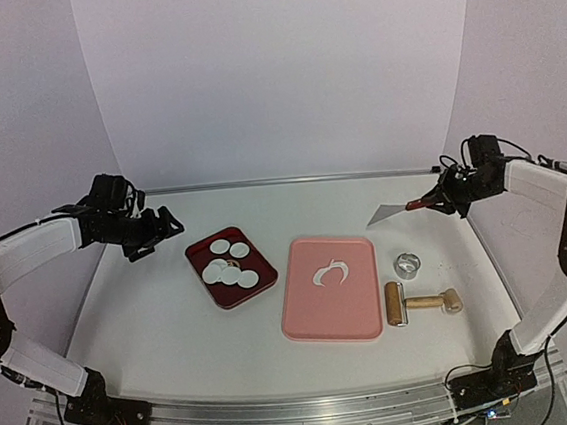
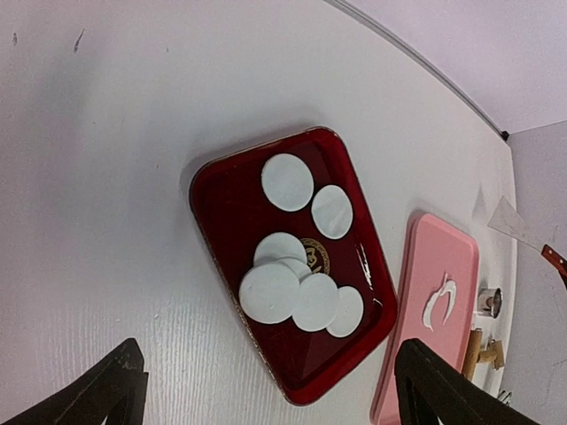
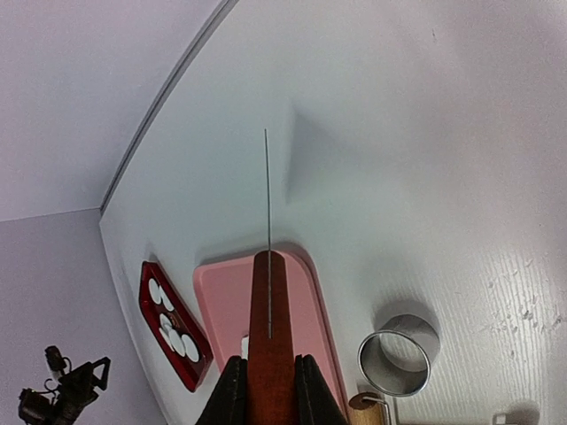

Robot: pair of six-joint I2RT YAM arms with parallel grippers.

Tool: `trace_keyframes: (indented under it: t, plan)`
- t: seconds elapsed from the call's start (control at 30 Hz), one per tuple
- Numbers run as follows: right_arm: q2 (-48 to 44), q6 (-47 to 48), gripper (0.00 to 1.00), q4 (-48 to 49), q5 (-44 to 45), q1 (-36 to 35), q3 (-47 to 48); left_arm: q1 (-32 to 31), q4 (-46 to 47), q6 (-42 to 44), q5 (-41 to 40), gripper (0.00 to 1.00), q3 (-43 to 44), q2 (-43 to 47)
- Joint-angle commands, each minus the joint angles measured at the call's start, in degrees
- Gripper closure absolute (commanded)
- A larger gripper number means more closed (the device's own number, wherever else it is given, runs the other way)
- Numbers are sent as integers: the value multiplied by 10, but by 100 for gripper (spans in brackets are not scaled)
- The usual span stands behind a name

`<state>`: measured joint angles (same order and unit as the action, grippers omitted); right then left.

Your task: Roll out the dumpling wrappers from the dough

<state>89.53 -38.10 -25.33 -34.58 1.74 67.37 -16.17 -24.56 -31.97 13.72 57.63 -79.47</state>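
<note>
Several round white dumpling wrappers [image 1: 231, 268] [image 2: 288, 181] lie in a dark red tray [image 1: 195, 253] [image 2: 221, 212], some of them overlapping. A ragged curved scrap of dough [image 1: 332, 273] [image 2: 440, 301] lies on the pink board [image 1: 358, 311] [image 2: 443, 257]. My left gripper [image 1: 165, 229] [image 2: 268, 354] hangs open above the table just left of the tray, holding nothing. Far right at the back, my right gripper [image 1: 441, 197] [image 3: 269, 363] is shut on the red-brown handle [image 3: 269, 301] of a thin-bladed scraper [image 1: 389, 212] [image 3: 267, 186], held up in the air.
A metal ring cutter [image 1: 407, 263] [image 3: 399, 354] stands right of the pink board. A wooden rolling pin [image 1: 396, 304] lies just in front of it. A white backdrop closes off the back and both sides.
</note>
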Motion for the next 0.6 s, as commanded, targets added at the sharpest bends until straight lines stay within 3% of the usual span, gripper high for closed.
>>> trace_keyframes:
  t: [0.0,0.17,0.33,0.57]
  plan:
    - [15,-26,98,82,-78,22,-30,5,47,-9,-29,5,-16,32]
    - [28,-16,89,94,-77,46,-65,5,35,2,-44,5,-22,34]
    - [24,15,66,92,-52,57,-74,5,34,2,-46,5,-27,40]
    - [-7,38,43,77,17,62,-93,5,32,-4,-54,5,-28,49]
